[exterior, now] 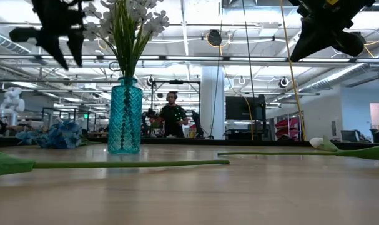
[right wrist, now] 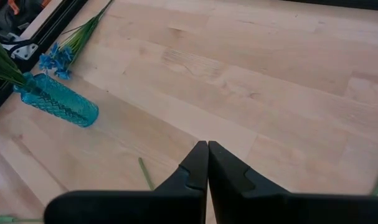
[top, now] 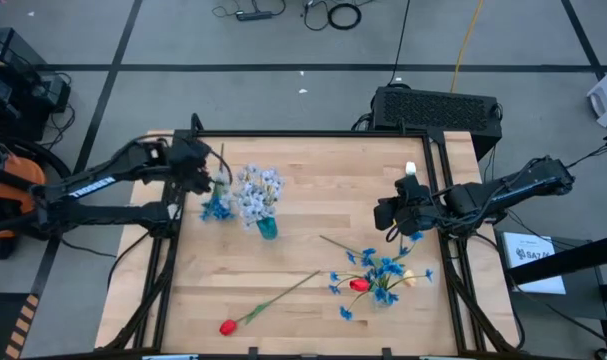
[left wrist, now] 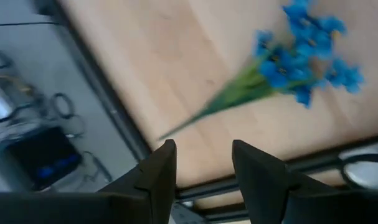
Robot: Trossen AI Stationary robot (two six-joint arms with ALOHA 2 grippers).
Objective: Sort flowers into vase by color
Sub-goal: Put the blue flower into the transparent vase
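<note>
A teal glass vase (top: 267, 228) (exterior: 125, 119) stands upright left of the table's middle, with pale blue-white sprays (top: 258, 190) stuck in it. A bright blue spray (top: 216, 206) (left wrist: 301, 56) lies flat on the table left of the vase. My left gripper (top: 198, 165) (left wrist: 204, 168) hovers open above that spray's stem end, touching nothing. A red tulip (top: 228, 326) lies near the near edge. Blue sprays and a red tulip stand in a bunch (top: 378, 280) at the near right, with a cream bud lying beside them. My right gripper (top: 398, 212) (right wrist: 207, 158) hangs shut above the table, beyond the bunch.
A black frame rail (top: 313, 133) runs round the table edge, close behind my left gripper. A long green stem (exterior: 127, 164) lies across the near half of the table. Bare wood (top: 333, 190) stretches between the vase and my right gripper. A person (exterior: 172, 115) stands far behind the table.
</note>
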